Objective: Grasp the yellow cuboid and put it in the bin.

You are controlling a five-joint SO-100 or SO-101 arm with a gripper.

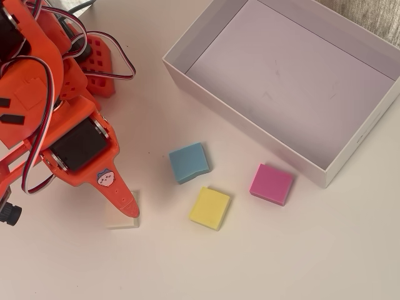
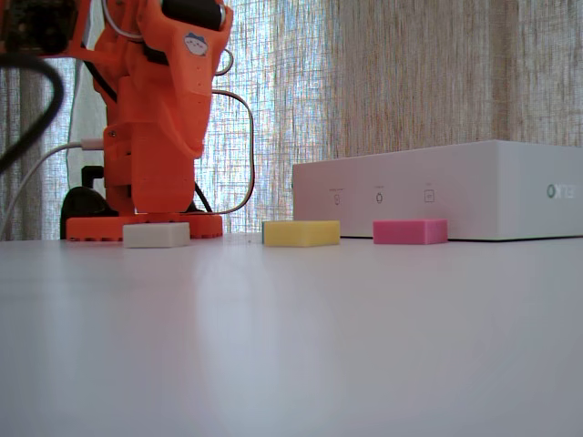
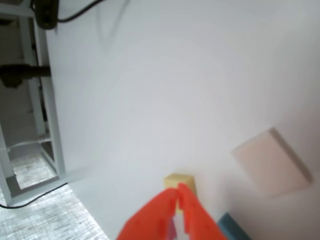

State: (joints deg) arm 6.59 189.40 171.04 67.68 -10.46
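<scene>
Setting: domestic room. Evidence: white table [image 2: 291, 346]; sheer woven curtains [image 2: 392, 82] against a bright window; hobby-grade orange arm [image 2: 159, 118].

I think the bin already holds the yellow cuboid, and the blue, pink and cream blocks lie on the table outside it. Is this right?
Not quite. The bin is empty: the overhead view shows the yellow cuboid on the table outside it, between the blue block and the pink block. The cream block lies outside too, as you said.

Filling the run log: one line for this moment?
gripper: shut, over cream block | yellow cuboid: on table, untouched | bin: empty
</scene>
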